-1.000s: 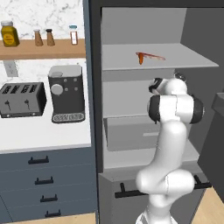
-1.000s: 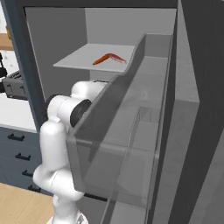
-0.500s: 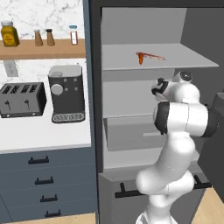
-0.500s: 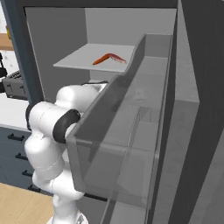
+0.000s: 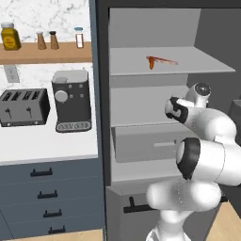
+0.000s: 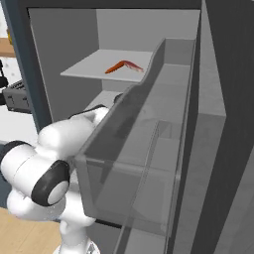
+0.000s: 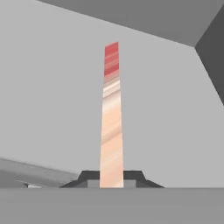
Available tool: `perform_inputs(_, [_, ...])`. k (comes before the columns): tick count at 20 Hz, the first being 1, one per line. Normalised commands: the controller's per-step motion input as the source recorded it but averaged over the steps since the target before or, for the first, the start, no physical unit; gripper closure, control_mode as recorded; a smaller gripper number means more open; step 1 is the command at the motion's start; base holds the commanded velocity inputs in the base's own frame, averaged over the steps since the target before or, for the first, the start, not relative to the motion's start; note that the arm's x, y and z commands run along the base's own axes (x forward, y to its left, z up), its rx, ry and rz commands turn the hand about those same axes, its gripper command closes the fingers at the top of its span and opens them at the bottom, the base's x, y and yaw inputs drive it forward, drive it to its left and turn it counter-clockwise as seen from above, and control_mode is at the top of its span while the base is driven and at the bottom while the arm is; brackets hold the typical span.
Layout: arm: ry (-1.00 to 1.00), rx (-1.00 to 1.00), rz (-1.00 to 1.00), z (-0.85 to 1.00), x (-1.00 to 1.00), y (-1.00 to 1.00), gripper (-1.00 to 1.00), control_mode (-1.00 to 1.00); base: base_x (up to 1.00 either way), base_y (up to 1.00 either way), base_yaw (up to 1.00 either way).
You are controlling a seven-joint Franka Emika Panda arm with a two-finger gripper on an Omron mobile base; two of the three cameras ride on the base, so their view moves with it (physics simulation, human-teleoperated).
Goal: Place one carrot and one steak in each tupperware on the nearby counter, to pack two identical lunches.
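Observation:
In the hand view a long thin steak [image 7: 111, 118], red at its far end and pale pink nearer, rises straight up from my gripper [image 7: 111, 177], which is shut on its near end. Behind it is a plain grey fridge shelf. On the fridge's top shelf [image 5: 197, 68] lie a short orange carrot [image 5: 150, 62] and a second reddish steak [image 5: 165, 60], touching; they are the carrot [image 6: 114, 67] and steak [image 6: 133, 64] seen from the right. The white counter [image 5: 47, 146] lies to the left over dark blue-grey drawers. Both tupperware trays are out of view.
A black toaster [image 5: 23, 107] and a coffee machine [image 5: 71, 100] stand on the counter under a wooden shelf [image 5: 44, 52] with jars. The open fridge door's clear bin [image 6: 144, 149] runs close along my arm's right. A grey drawer [image 5: 141, 143] sits lower in the fridge.
My arm has folded back and swung; its elbow and upper links now bulk large to the lower right in the left base view. The carrot and steak on the top shelf have not moved.

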Motion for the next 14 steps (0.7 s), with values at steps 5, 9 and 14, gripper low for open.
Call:
perform_inputs(5, [-0.10,0.00,-0.08,0.37,-0.96,0.56,1.00,-1.00,0.00,0.00,0.00])
perform_inputs(9, [-0.04,0.01,-0.07,0.46,-1.00,0.51,1.00,-1.00,0.00,0.00,0.00])
perform_inputs(14, [0.04,0.11,0.00,0.40,-1.00,0.30,1.00,-1.00,0.00,0.00,0.00])
